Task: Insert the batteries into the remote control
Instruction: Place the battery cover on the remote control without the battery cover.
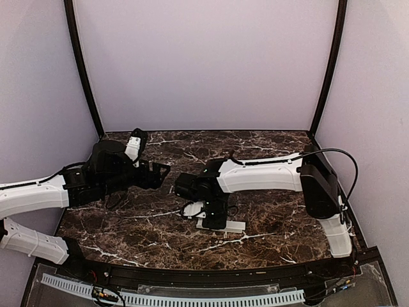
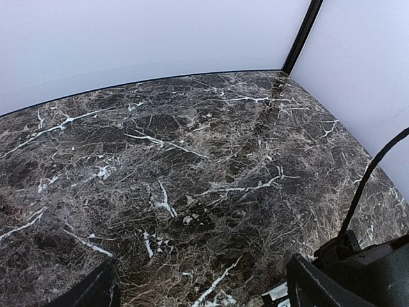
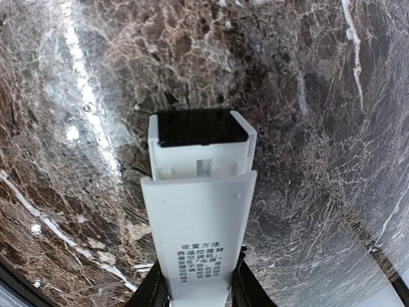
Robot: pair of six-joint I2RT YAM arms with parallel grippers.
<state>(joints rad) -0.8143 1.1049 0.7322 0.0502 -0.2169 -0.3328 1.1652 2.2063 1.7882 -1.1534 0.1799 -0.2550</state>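
- We log a long slim white plastic remote control [image 3: 199,211], centre of the right wrist view, dark patch at its far end, printed label nearer us; lower centre in the top view.
- The black two-finger right gripper [image 3: 198,284] pinches its near end.
- The black left gripper [image 2: 201,278], left of centre from above, stands spread wide over the dark brown marble tabletop [image 1: 268,144].
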